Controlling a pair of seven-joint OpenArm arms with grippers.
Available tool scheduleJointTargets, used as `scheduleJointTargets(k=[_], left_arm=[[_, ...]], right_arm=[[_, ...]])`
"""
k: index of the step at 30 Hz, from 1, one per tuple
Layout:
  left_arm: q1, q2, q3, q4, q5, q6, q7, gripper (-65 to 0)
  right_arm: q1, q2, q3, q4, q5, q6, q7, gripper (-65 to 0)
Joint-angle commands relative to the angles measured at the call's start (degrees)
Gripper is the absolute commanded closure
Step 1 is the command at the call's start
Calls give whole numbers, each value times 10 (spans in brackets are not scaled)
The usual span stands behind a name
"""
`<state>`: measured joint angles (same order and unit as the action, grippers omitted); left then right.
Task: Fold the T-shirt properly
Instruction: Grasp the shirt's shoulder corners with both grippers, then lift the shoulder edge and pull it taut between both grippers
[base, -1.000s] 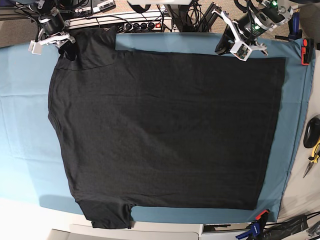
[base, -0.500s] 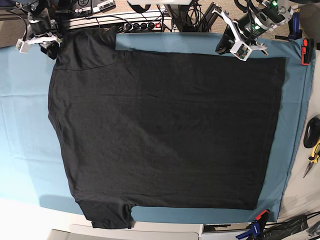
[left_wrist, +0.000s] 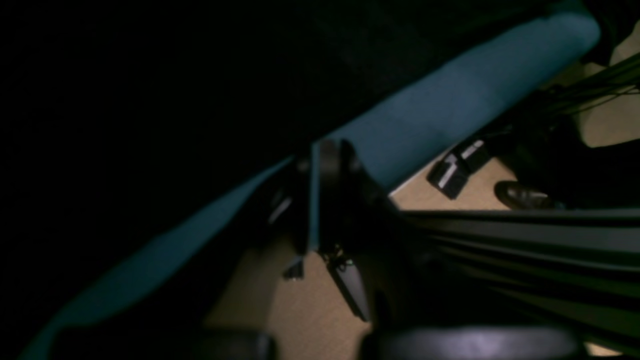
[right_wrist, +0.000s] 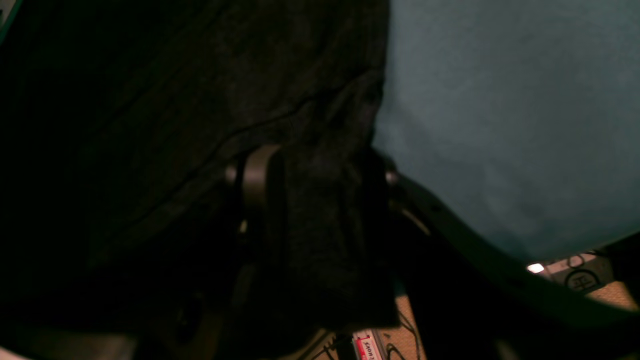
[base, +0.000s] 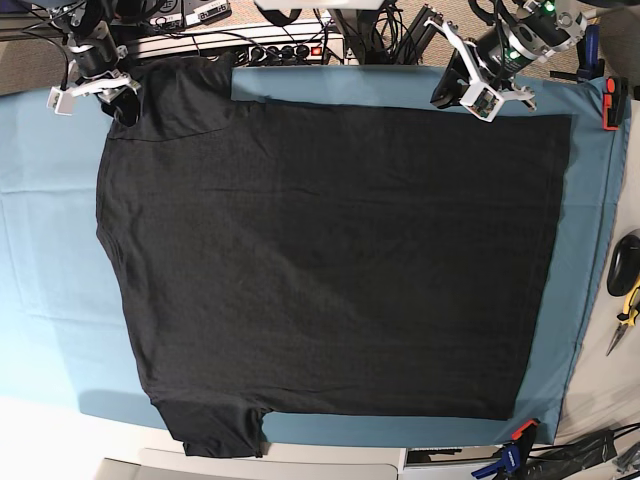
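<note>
Teal cloth (base: 40, 250) covers the table from edge to edge, with cables and a power strip (base: 250, 45) crowded along the far edge. On it the T-shirt (base: 330, 260) lies flat, plain black side up, filling most of the surface. One sleeve reaches the far left corner, the other hangs at the near edge, and the hem runs close along the right edge.

The right gripper (base: 95, 88) stands at the far left corner, over the sleeve tip. From the right wrist view its jaws are spread wide with a fold of the black sleeve fabric (right_wrist: 320, 210) lying between the fingers (right_wrist: 257, 175). Whether they press on it I cannot tell. Against a second ago it sits slightly farther left and a little nearer, and the sleeve corner looks unchanged. Half a second ago it was farther left again, off the sleeve.

The left gripper (base: 480, 95) hangs above the far edge, by the shirt's far side edge, unmoved over the interval. Its jaws are closed and hold nothing visible. The shirt body shows no shift.
</note>
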<state>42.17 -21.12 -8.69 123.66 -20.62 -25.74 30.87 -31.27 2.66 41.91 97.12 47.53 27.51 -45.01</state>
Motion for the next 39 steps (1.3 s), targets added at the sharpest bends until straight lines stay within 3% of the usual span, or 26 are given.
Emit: scheduleJointTargets(k=[1,6,9,17,19,23,27,32,39], left_arm=[[3,-3,-2,10,-6,-2,-11,-42],[3,-3,-2,10,9,1,-11,-42],[1,-3,-2,10,20,27,-13,-57],[-5,-3,-2,10,37,70,-13,-151],[-5,-3,-2,10,57,105,-13,-195],[-6,-3,-6,10,96,211,-12,-291],[-27,-3,-51,-2,107,249,6,-311],[-66,-3,-153,-82,2,235,24,-311],[-139,-3,-274,-254,-220,94,105,-311]], right_arm=[[-12,-3,-2,-4,-28,-7,-51,-262],[-27,-3,-2,-4,-19,-7,-67,-262],[-32,-3,-2,-4,-15,-6,-68,-246],[-32,-3,-2,-4,-15,-5,-73,-22],[-32,-3,-2,-4,-15,-1,-73,0],[-32,-3,-2,-4,-15,11,-72,0],[-32,-3,-2,-4,-15,18,-72,0],[-32,-3,-2,-4,-15,18,-72,0],[-32,-3,-2,-4,-15,18,-72,0]])
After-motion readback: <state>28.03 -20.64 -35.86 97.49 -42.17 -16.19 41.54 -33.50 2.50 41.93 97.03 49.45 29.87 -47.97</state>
